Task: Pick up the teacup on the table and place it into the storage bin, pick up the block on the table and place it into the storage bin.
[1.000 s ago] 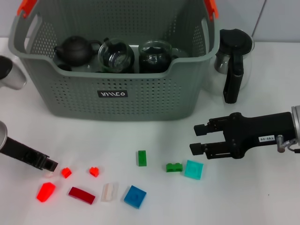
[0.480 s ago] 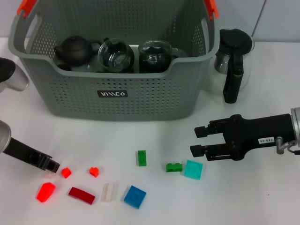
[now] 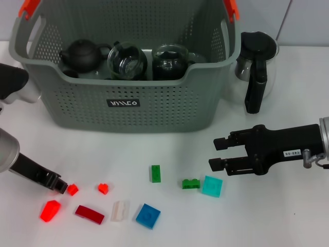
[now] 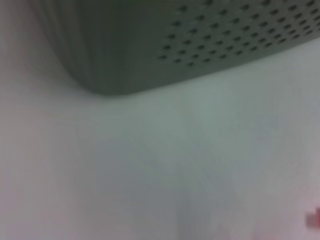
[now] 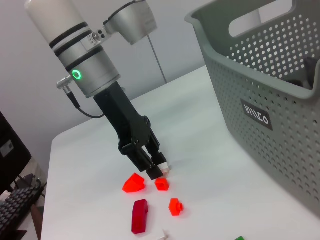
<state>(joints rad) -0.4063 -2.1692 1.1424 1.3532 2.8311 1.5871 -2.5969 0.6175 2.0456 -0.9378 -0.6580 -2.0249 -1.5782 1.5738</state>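
Inside storage bin (image 3: 128, 98): teapot (image 3: 82, 55), glass pots (image 3: 149, 62).

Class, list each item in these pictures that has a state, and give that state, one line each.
Grey perforated plastic storage bin: upright, holding dark teapot and glass pots.
Glass coffee pot with black handle: upright beside the bin, lid on.
Left end effector: part open, by small white block.
Right end effector: open, empty.
Green rectangular block: lying loose on white table.
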